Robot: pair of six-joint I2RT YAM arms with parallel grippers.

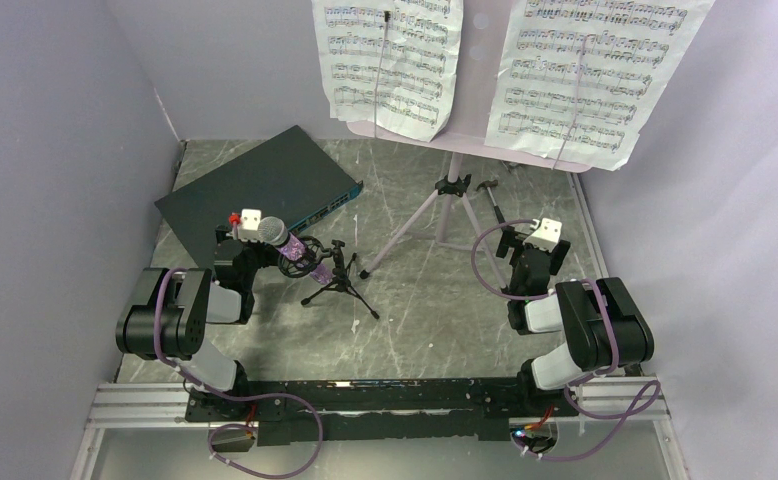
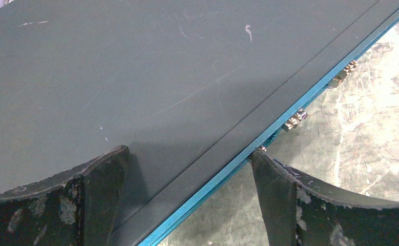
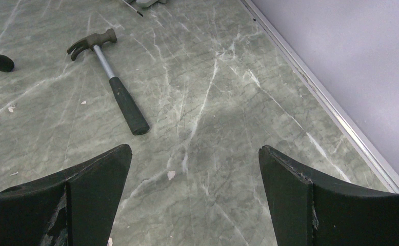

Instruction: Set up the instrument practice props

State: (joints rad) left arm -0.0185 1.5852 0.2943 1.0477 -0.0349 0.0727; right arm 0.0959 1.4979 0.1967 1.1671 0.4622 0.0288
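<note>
1. The music stand plate (image 1: 475, 55), lilac and dotted with holes, stands at the far side of the tabletop (image 1: 415, 330). It is mounted on its tripod pole (image 1: 452, 195), whose pale legs are spread on the surface.
2. Two sheet-music pages (image 1: 390, 60) rest side by side on the plate, one left and one right. A thin wire holder crosses each of them.
3. The microphone (image 1: 297, 257) has a purple glitter body and a silver mesh head. It sits tilted in the clip of the mic stand (image 1: 341, 278), with its head raised and pointing left.
4. The small black mic stand is on its three legs to the left of the tripod pole, near it but apart.
5. The left end effector (image 2: 187, 154) has its fingers apart with nothing between them. It hangs over the teal-trimmed edge of a flat dark box (image 2: 136, 77) that lies at the far left of the tabletop.
6. In the overhead view the microphone's head overlaps the left wrist, and I cannot tell whether they touch.
7. The right end effector (image 3: 193, 148) also has its fingers spread and holds nothing. It is over bare marbled tabletop near the right wall.
8. A hammer (image 3: 110, 77) lies flat beyond the right end effector, its head away and its black grip toward the fingers. It is close to one black-capped foot of the tripod pole.
</note>
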